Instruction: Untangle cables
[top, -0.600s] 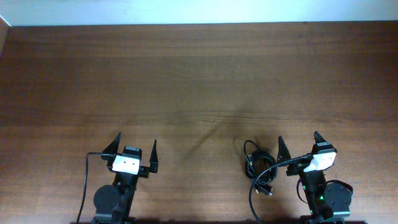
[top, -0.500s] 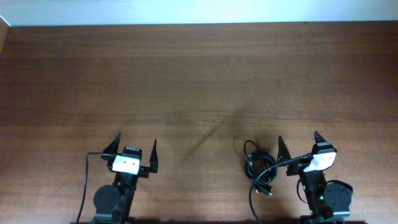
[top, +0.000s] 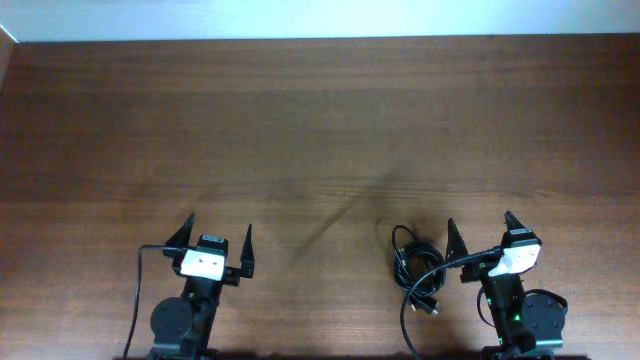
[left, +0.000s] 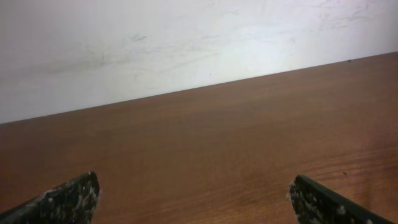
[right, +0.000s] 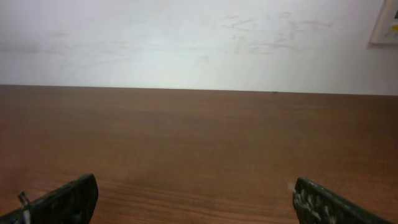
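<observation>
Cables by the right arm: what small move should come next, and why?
Probably swing the right gripper left and down over the cables. They lie bundled on the table just to its left, untouched; its fingers are open and empty, and the left gripper sits far off.

No legible writing in any view.

The left plate, a white cover on the left arm, looks blank from overhead, and so does the right plate on the right arm (both are too small here to show fine print). In the right wrist view, a pale card sits at the upper right edge of the wall. It carries a small yellowish mark near its corner, too blurred to read as a letter, number or logo. The rest of the wall bears only faint grey scuffs, and the table shows only wood grain.
</observation>
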